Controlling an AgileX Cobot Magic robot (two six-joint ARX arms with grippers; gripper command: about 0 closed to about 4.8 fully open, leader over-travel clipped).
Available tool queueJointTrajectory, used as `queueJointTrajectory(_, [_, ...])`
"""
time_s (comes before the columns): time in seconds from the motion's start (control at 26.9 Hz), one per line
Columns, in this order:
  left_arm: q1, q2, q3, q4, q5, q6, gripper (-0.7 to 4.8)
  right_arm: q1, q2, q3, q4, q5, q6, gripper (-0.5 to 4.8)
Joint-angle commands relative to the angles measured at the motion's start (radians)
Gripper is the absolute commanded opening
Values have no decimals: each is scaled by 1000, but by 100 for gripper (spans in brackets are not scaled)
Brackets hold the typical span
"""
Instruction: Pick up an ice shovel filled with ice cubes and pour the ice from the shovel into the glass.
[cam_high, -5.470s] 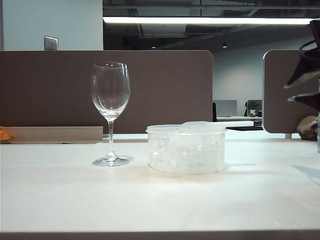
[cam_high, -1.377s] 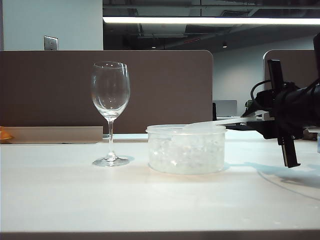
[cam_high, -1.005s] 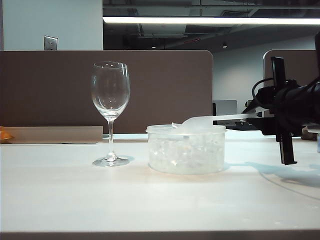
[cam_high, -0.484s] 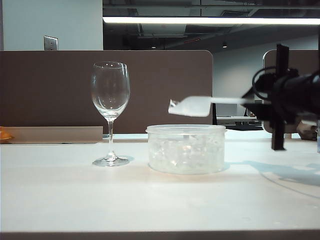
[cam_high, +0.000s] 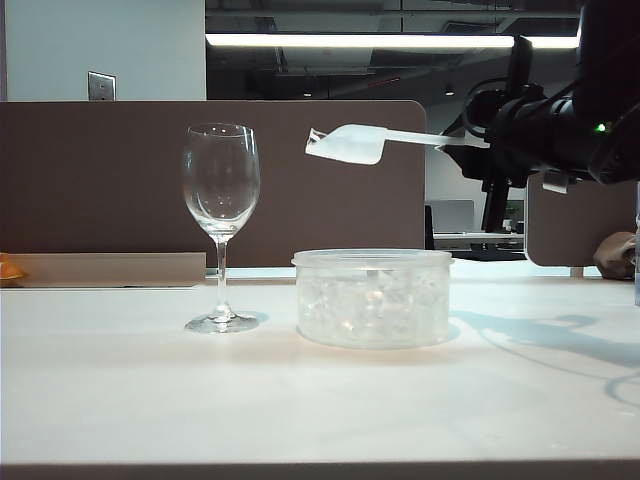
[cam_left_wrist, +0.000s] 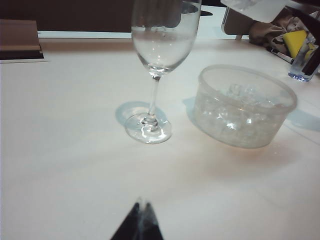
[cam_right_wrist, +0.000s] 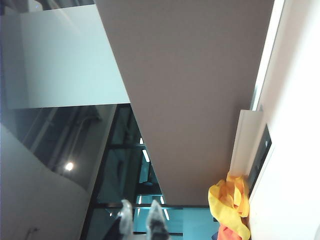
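The ice shovel (cam_high: 347, 145) hangs level in the air above the tub, its whitish bowl just right of the glass rim. My right gripper (cam_high: 468, 140) is shut on the far end of its long handle. Single ice cubes in the bowl are too small to make out; a glistening white part of the ice shovel (cam_left_wrist: 256, 7) shows in the left wrist view. The glass (cam_high: 221, 190) stands upright and holds nothing; the glass (cam_left_wrist: 161, 45) is also in the left wrist view. More ice cubes (cam_high: 370, 305) lie in the tub. My left gripper (cam_left_wrist: 141, 212) is shut, low over bare table, outside the exterior view. The right wrist view shows its own gripper (cam_right_wrist: 141, 217), the partition and the orange-yellow cloth.
A round clear plastic tub (cam_high: 372, 262) stands right of the glass; the tub (cam_left_wrist: 280, 95) also shows from the left wrist. Brown partitions (cam_high: 330, 180) close the back. A small drinking glass with something yellow (cam_left_wrist: 302, 60) stands far right. Orange-yellow cloth (cam_right_wrist: 230, 205) lies by the partition.
My right gripper has lifted the ice shovel out of the tub, up and leftward toward the glass rim. Glass and tub have stayed put.
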Motion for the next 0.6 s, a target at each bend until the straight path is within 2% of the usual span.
queueJointTrajectory(0.04, [1, 1, 1, 2, 7, 4, -5, 3, -7, 37, -37, 3, -7, -2])
queueJointTrajectory(0.45, [1, 1, 1, 2, 8, 3, -5, 18, -21, 182, -208, 0, -15, -2])
queueJointTrajectory(0.6, [1, 1, 1, 2, 8, 3, -5, 31, -32, 221, -270, -2, -60, -2])
